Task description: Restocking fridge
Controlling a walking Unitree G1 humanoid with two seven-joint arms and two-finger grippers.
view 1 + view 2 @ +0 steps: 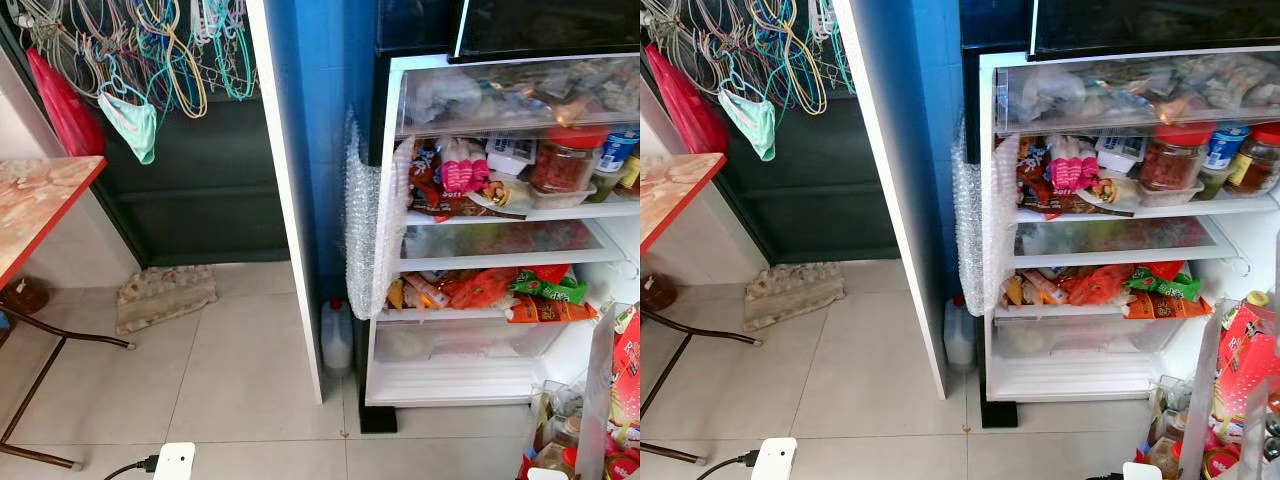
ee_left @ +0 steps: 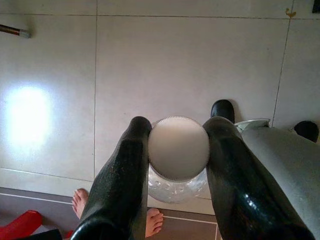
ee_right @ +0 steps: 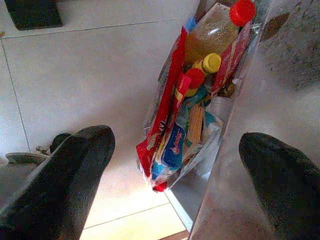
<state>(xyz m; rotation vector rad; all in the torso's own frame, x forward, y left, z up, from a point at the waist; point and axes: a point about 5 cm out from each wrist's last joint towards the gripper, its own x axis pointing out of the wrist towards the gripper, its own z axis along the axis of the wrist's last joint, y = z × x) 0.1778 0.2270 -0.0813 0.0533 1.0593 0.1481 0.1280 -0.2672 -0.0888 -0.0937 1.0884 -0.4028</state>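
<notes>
Two grippers: left gripper (image 2: 177, 150) clamps white-lidded jar (image 2: 178, 149) above floor; right gripper (image 3: 170, 165) wide open, empty. Fridge (image 1: 500, 230) open, shelves crowded; jar not yet shelved.

Home, probably: stocked fridge (image 1: 500, 230), hangers (image 1: 150, 50).

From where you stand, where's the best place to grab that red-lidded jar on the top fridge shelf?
Probably the red-lidded jar by its glass body just under the lid, from the front. It stands upright at the fridge shelf edge, with a bottle close on its right.
</notes>
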